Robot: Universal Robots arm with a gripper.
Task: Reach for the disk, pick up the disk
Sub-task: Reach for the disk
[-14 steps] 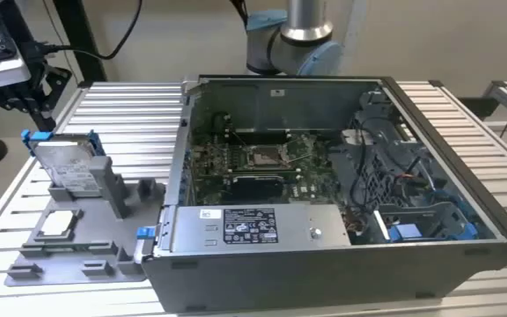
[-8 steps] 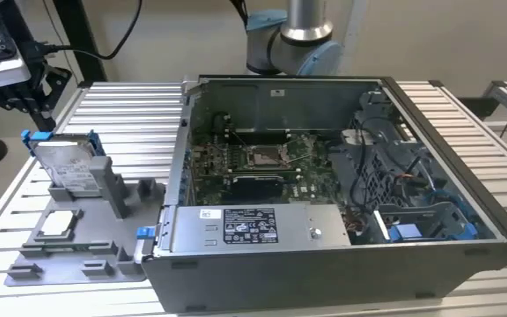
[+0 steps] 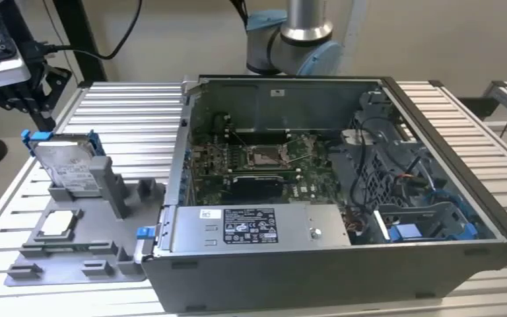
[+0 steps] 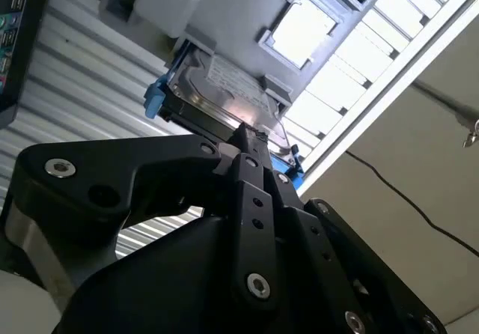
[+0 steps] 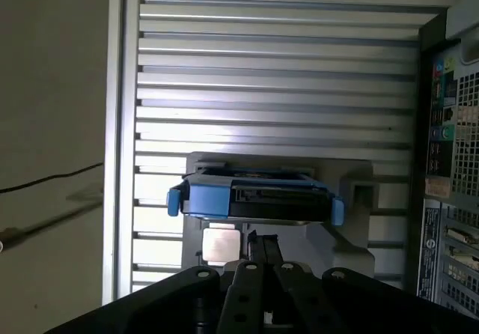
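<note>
Disk (image 3: 63,162) — white label (image 3: 67,169), blue bracket (image 3: 31,137)

An open desktop computer case (image 3: 324,281) lies on its side on a slatted aluminium table (image 3: 130,112), its motherboard (image 3: 236,168) and CPU socket (image 3: 265,156) exposed. A long grey power supply (image 3: 311,228) with a black-and-white label lines the near wall. Just beside the case, on the exterior view's left, a grey plastic fixture tray (image 3: 86,264) holds a small square silver chip (image 3: 57,224) lying flat, while dark cables (image 3: 368,172) run inside the case near blue plastic brackets (image 3: 408,232).
</note>
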